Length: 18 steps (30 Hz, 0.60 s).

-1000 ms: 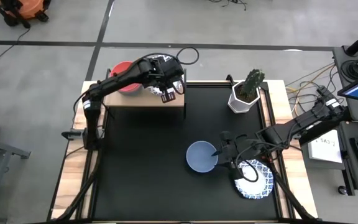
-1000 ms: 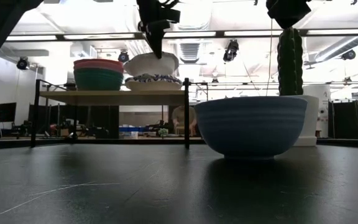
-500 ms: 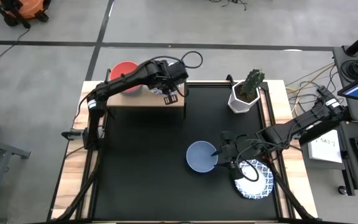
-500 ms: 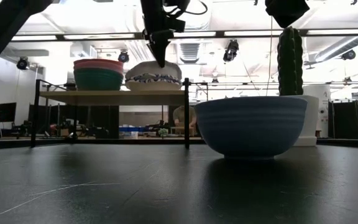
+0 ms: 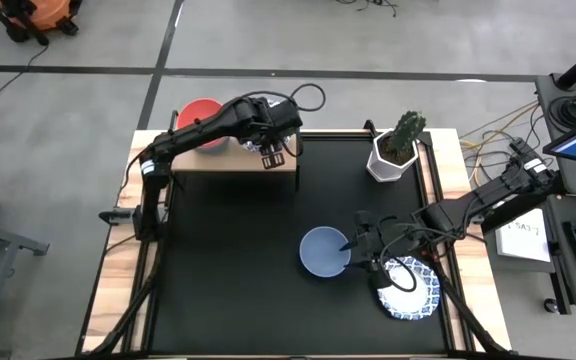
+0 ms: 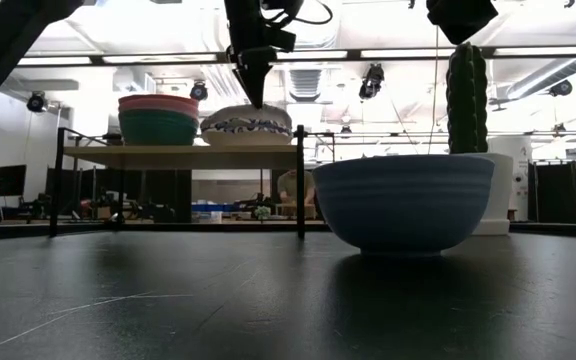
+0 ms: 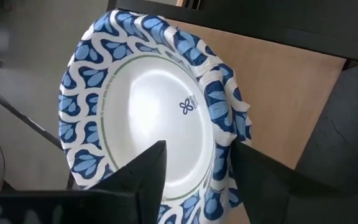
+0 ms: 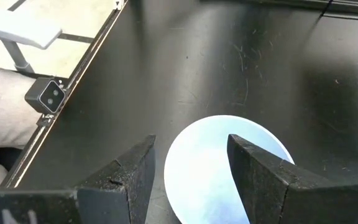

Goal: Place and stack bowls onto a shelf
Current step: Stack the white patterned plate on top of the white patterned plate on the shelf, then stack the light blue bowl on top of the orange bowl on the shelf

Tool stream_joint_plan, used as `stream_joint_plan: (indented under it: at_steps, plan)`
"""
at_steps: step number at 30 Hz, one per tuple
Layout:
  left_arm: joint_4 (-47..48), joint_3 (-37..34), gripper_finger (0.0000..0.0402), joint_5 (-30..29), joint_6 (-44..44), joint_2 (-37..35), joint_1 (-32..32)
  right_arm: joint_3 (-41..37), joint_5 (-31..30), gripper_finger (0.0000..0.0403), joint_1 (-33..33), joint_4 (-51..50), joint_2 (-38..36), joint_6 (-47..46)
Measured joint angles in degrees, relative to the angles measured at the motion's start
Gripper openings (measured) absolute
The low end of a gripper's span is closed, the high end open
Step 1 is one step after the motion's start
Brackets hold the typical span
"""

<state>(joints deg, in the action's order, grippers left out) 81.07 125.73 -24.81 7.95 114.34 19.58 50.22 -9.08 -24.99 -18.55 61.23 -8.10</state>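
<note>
High view first: the left end effector [image 5: 274,152] sits over the near right part of the shelf [image 5: 213,160], and its arm hides most of the patterned bowl [image 7: 148,118] beneath it. From the left wrist view that bowl, white with a blue patterned rim, lies on the shelf's wooden top, and the two dark fingers [image 7: 143,171] stand apart on either side of its rim, parted and not gripping it. Whether another bowl lies under it I cannot tell from there; the low view shows a blue-rimmed stack on the shelf's right part with the tip of the end effector just above it.

At the shelf's left end the red bowl [image 5: 200,110] tops a stack; from above only that one shows, while the low view shows a pink rim over a green bowl [image 6: 158,126].

Over on the table [image 5: 228,270], the right end effector [image 5: 360,250] hovers at the edge of the blue bowl [image 5: 325,251], fingers spread wide with nothing between them. Another patterned bowl [image 5: 408,288] lies just right of it, partly under the arm's cables. A cactus pot [image 5: 393,160] stands at the far right; the low view shows it up to its top.
</note>
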Motion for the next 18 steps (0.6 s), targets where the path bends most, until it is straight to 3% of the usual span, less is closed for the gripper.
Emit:
stream_joint_plan:
  at_steps: [10,18]
  plan:
    - [1.0,0.0,0.017,3.8,-3.5,-1.4,-3.3,-0.1,0.0,0.0187,0.0,0.2,0.0,0.0]
    - [-0.8,0.0,0.0164,9.3,-3.7,-3.9,-12.3,-1.0,-0.1,0.0187,0.0,1.3,0.0,0.3]
